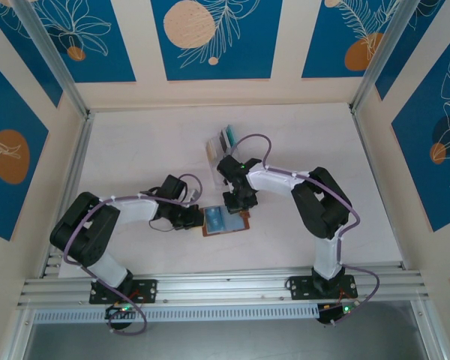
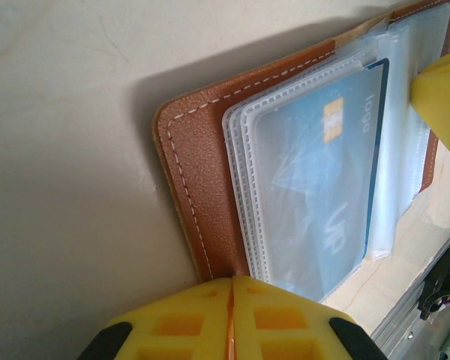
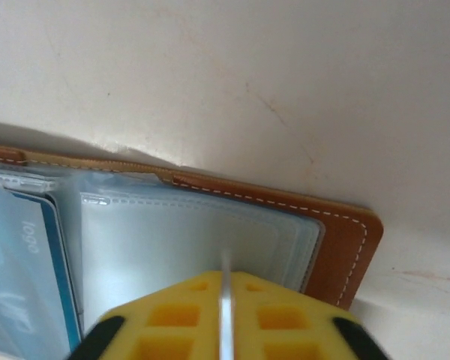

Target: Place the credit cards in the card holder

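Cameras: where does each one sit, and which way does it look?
Top: high behind left arm and right arm, looking down on table and open wallet.
Left wrist: on the left arm; left tool, shut on the wallet's edge, before the blue card.
Right wrist: on the right arm; right tool, pinching a pale card, over clear sleeves.
Both wrist views share wallet and blue card.

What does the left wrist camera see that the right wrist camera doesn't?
Left wrist camera: the gold chip on the blue card, and the left gripper with its fingers pressed together. Right wrist camera: an empty clear pocket, and the right gripper pinching a thin pale edge, probably a card. Both: the brown card holder with that blue card tucked inside.
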`<state>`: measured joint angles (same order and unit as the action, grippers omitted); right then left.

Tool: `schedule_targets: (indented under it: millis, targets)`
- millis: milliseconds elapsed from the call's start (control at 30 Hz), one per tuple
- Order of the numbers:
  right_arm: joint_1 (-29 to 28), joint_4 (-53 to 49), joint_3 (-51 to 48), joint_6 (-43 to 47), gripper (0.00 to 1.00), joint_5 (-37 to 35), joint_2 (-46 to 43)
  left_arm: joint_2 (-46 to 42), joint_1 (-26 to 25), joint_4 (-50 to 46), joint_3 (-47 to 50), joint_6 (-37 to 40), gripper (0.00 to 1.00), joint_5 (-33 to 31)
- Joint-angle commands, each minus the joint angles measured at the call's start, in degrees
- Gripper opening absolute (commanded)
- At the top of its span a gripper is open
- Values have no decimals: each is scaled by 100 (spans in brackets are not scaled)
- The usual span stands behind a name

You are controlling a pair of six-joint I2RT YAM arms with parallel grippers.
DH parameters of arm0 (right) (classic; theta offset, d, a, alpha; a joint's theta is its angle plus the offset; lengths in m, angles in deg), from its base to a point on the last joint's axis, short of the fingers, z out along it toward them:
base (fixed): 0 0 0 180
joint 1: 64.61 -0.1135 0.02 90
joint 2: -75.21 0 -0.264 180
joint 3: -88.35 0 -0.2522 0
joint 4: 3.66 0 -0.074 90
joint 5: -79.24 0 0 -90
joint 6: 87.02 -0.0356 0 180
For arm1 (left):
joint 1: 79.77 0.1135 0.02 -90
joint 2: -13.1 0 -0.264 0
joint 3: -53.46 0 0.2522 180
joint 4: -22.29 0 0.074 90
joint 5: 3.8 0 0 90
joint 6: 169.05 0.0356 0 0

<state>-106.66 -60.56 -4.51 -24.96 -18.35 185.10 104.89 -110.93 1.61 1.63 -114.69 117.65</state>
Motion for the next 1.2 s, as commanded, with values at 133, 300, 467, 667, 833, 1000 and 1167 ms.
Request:
schedule_targets:
  millis: [133,300,467,667,833,1000,1167]
  targets:
    - [-94,-171,-156,-96,0,160,-335,295,-335,-52,18,23,8,-348]
    - [-85,-81,-38,-19,0,810,-497,330,-417,41,53,-57,8,-350]
    - [-101,55,86,-31,0,1325,-250,342,-435,120,73,-110,8,-332]
    - [-121,-385,139,-19,14,318,-383,406,-440,234,156,-152,8,-315]
    - [22,-562,140,169,26,-165,-415,499,-440,322,176,-179,8,-261]
    - [116,-501,155,289,28,-318,-228,480,-437,323,194,-190,8,-280]
    - [117,-377,115,315,31,-444,-20,467,-443,297,198,-180,8,-288]
